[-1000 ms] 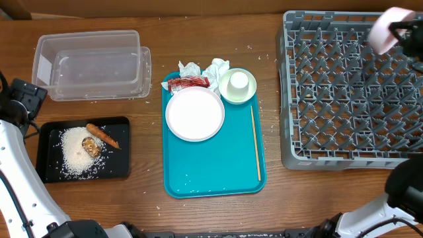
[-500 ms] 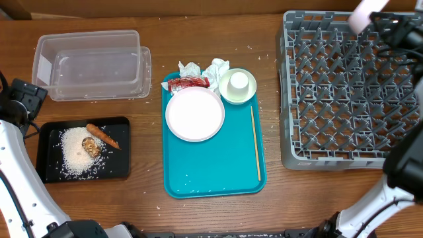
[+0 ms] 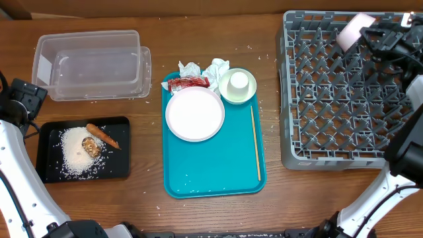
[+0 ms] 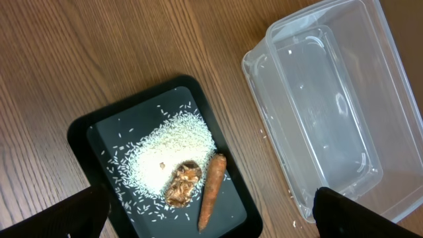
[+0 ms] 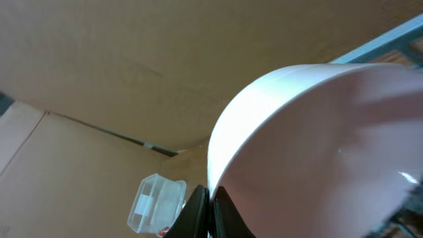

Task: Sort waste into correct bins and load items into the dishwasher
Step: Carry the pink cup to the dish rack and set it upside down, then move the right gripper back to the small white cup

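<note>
Rack fills your counter's right end; bowl hangs tilted on edge over its far rows, pegs directly below, rim pinched narrow in your right fingers. Left fingers gape wide, well apart at the other end

white arms, black joints, dark left gripper

White bowl tilted, aloft over grey rack (far corner). Centre: flat plate, cup in second bowl, chopstick, crumpled napkins, red wrapper. Black tray: rice, carrot, brown lump. Clear tub upright behind it.
</note>
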`<act>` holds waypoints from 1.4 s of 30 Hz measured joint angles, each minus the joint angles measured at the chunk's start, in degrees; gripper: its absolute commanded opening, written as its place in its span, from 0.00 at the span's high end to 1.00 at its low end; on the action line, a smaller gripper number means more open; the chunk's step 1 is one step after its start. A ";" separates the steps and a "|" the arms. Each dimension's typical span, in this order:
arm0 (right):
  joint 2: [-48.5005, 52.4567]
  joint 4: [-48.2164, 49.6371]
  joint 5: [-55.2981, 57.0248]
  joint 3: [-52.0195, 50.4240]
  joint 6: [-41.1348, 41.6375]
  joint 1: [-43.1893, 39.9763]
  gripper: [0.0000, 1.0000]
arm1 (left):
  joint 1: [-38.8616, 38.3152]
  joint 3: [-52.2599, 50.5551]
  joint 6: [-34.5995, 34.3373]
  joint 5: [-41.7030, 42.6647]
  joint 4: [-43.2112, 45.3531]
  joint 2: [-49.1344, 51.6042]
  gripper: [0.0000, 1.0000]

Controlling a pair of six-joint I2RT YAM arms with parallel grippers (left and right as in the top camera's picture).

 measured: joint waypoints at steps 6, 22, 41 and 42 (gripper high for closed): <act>0.00 0.02 0.04 0.00 1.01 -2.91 0.84 | 0.00 0.00 0.00 -0.02 0.00 0.00 0.00; -0.50 -4.42 0.28 3.19 4.37 -8.31 0.88 | 0.00 0.00 0.00 -0.02 0.00 0.00 0.00; -26.23 -51.65 48.98 4.17 -16.31 18.58 0.00 | 0.00 -0.02 0.00 0.00 0.00 0.00 0.00; -26.27 -51.67 49.35 4.17 -17.05 21.44 0.00 | 0.00 -0.02 0.00 -0.02 0.00 0.00 0.00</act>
